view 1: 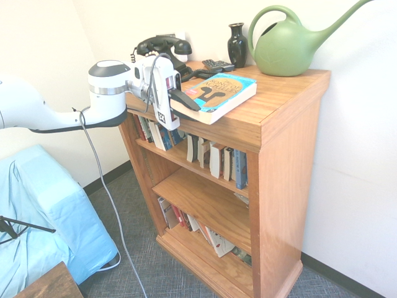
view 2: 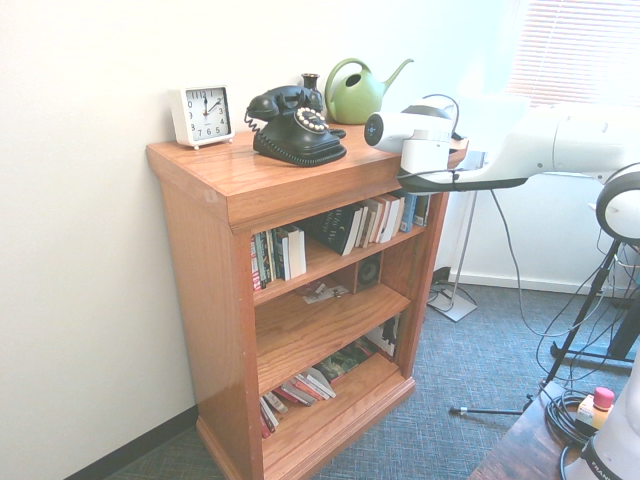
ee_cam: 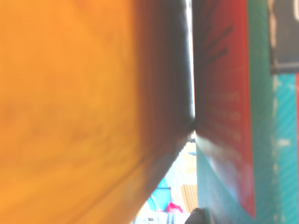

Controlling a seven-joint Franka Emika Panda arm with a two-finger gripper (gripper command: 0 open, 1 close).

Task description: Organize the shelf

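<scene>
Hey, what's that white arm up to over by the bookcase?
The white arm's end effector has closed on the edge of a teal paperback book lying flat on top of the wooden shelf, at the corner of the top. Also up there are a black telephone, a dark vase, a green watering can and a small white clock. More books stand and lean on the tiers below.

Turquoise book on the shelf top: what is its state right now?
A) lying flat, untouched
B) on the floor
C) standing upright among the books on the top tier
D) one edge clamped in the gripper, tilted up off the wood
D: the gripper is shut on the near edge of the turquoise book, which tilts up off the shelf top.
</scene>
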